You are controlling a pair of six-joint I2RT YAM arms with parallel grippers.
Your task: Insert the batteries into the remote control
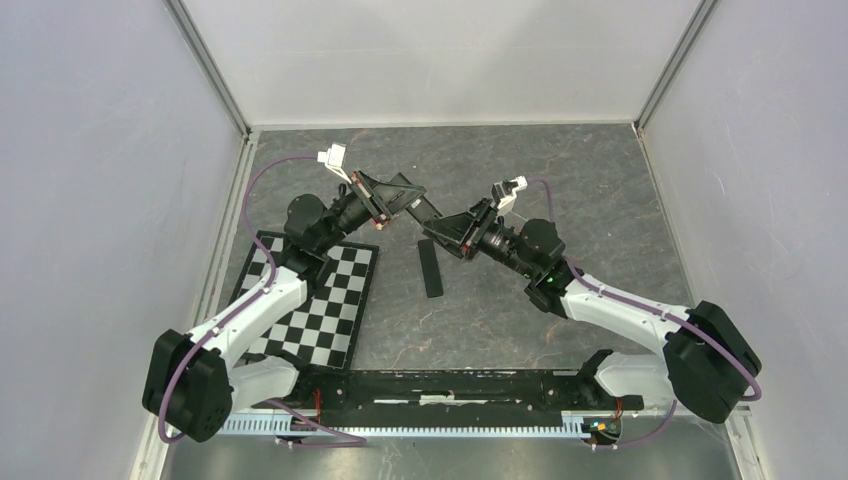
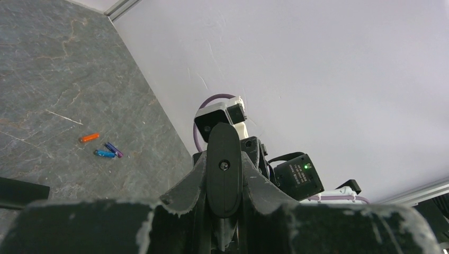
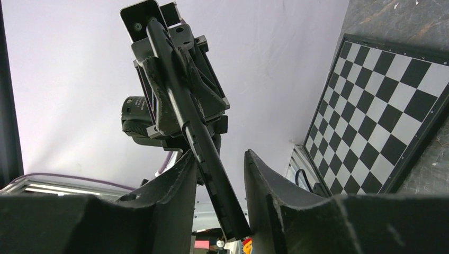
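Note:
My left gripper [image 1: 400, 200] is shut on a black remote control [image 1: 420, 207] and holds it above the table. In the left wrist view the remote control [image 2: 224, 169] is pinched between my fingers [image 2: 185, 185]. Its free end reaches between the fingers of my right gripper [image 1: 447, 228]. In the right wrist view the remote control [image 3: 196, 132] slants through the right gripper [image 3: 221, 154], whose jaws stand partly closed with gaps on both sides of it. The batteries lie on the table near the wall: orange [image 2: 89, 137], blue [image 2: 105, 154] and purple [image 2: 114, 150].
A slim black piece [image 1: 431, 268] lies flat on the table below the two grippers. A checkerboard [image 1: 320, 300] lies at the left, under the left arm. White walls close in the grey table [image 1: 560, 170] on three sides.

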